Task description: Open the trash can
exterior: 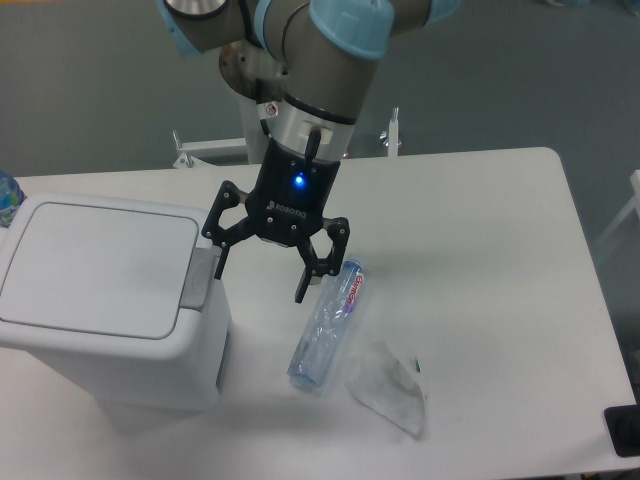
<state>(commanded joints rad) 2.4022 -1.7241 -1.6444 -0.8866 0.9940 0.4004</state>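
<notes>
We can make out small white lettering on the black body of the gripper (260, 283), which reads ROBOTIQ. The plastic bottle (325, 327) carries a red-and-white label whose print we cannot read.

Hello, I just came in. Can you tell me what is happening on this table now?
A robot arm is working at a white table. Its claw is open and empty, hanging beside the trash can, with one finger close to the grey latch button on the lid's edge. The lid is shut. A crushed plastic bottle and a crumpled clear wrapper lie on the table to the right of the bin, untouched.
</notes>
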